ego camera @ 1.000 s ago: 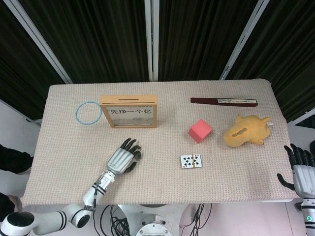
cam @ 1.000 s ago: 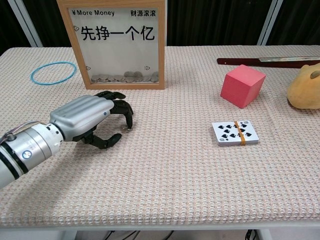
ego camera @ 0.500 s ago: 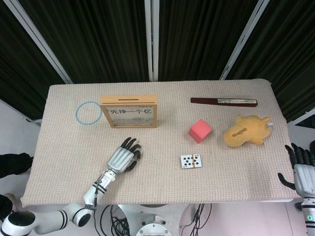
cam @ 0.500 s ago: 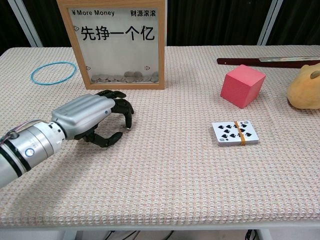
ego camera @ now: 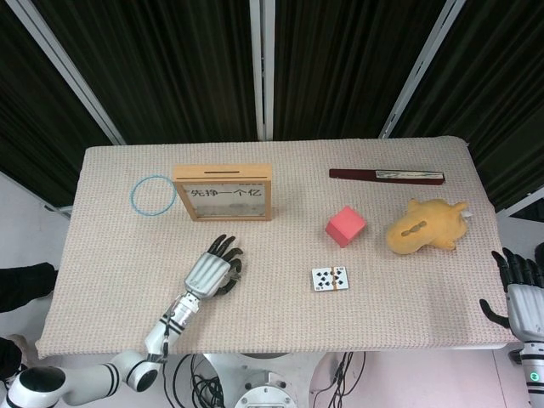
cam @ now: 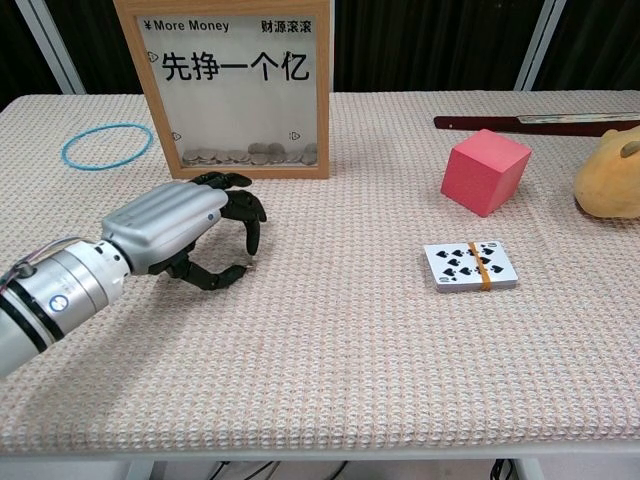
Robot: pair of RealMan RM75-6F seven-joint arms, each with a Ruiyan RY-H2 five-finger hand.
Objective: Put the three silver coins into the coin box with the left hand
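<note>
The left hand (cam: 190, 235) rests low on the woven tablecloth (cam: 330, 350), palm down, its dark fingers (cam: 245, 215) curled toward the thumb. Whether a silver coin is pinched at the tips cannot be told. The coin box (cam: 236, 90) stands upright just beyond the hand, with coins heaped along its bottom. The right hand (ego camera: 523, 293) hangs off the table's near right edge, fingers spread.
</note>
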